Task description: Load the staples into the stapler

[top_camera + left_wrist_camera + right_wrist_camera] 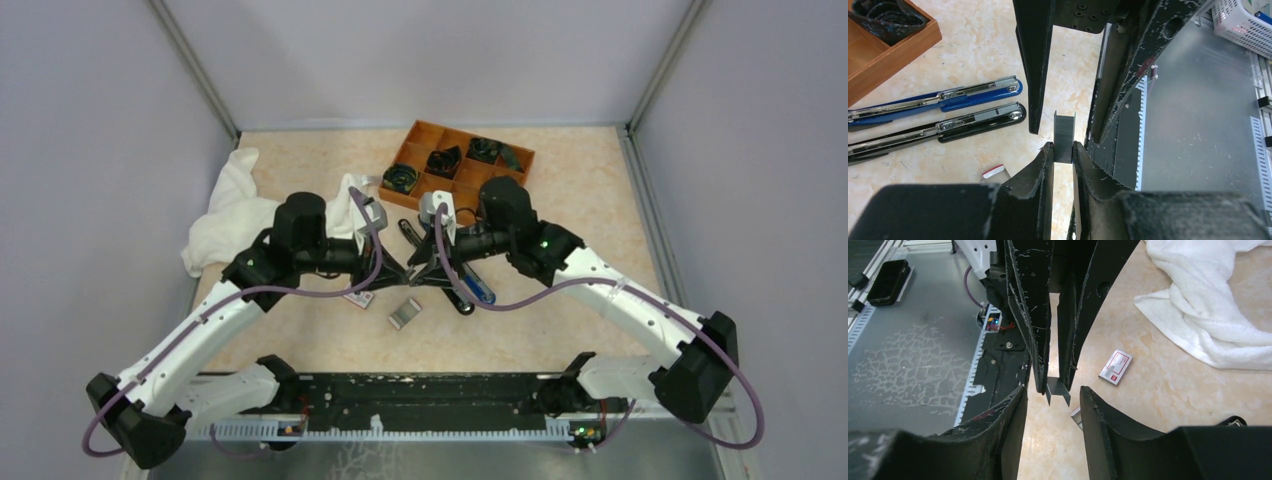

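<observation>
Beige worktop (973, 55), left gripper (1062, 149) pinching staples (1064, 127) aloft, right gripper (1052, 392) spread either side without touching them, black stapler (978, 121) lying just beside blue stapler (948, 97).

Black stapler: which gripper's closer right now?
Right. The right gripper hangs by the black stapler's end, fingers open. The left gripper, shut on the staples, faces it from the side away from the stapler.

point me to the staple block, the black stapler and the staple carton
staples (1064, 140), left wrist view, dark side face of the block
stapler (988, 125), left wrist view, black body under the metal channel
carton (1116, 367), right wrist view, middle of its red-and-white top
</observation>
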Controlling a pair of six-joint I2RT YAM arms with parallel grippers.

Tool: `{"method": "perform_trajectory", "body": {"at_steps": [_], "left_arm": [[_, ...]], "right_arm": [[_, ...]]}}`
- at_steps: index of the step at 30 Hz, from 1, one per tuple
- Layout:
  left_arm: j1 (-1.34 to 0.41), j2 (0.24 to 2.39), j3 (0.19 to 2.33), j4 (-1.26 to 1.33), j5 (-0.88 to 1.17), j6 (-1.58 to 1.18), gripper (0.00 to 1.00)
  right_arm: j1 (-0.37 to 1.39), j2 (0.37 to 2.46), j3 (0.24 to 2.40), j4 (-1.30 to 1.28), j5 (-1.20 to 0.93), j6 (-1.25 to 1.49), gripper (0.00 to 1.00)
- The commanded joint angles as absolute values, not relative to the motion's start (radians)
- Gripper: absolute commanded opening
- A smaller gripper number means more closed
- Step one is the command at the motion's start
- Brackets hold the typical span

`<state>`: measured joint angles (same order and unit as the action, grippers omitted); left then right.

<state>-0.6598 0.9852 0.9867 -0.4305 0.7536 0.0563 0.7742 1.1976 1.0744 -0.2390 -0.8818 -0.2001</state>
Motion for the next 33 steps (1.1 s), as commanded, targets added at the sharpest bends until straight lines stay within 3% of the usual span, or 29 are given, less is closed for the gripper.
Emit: {"method": "perform_trajectory", "body": {"at_steps": [1,18,23,28,33], "left_arm": [[-0.673,0.992,1.023,-0.455,0.77,0.096,0.23],[-0.688,1.005,1.029,-0.486,0.749,0.123,0.22],[-0.69,1.006,1.017,-0.486,0.75,0.125,0.22],[-0.692,1.004,0.997,-0.481,0.733,0.12,0.28],[-0.692,0.98,0.955,-0.442,0.61,0.059,0.48]], "right_arm": [[0.791,1.205,1.14,-0.246,-0.902,-0.227,0.42],[0.793,1.193,1.138,-0.282,-0.904,-0.234,0.22],[0.793,1.185,1.13,-0.292,-0.902,-0.234,0.09],[0.792,1.159,1.103,-0.296,-0.855,-0.227,0.0],[0.793,1.111,1.036,-0.261,-0.704,-0.187,0.0]]}}
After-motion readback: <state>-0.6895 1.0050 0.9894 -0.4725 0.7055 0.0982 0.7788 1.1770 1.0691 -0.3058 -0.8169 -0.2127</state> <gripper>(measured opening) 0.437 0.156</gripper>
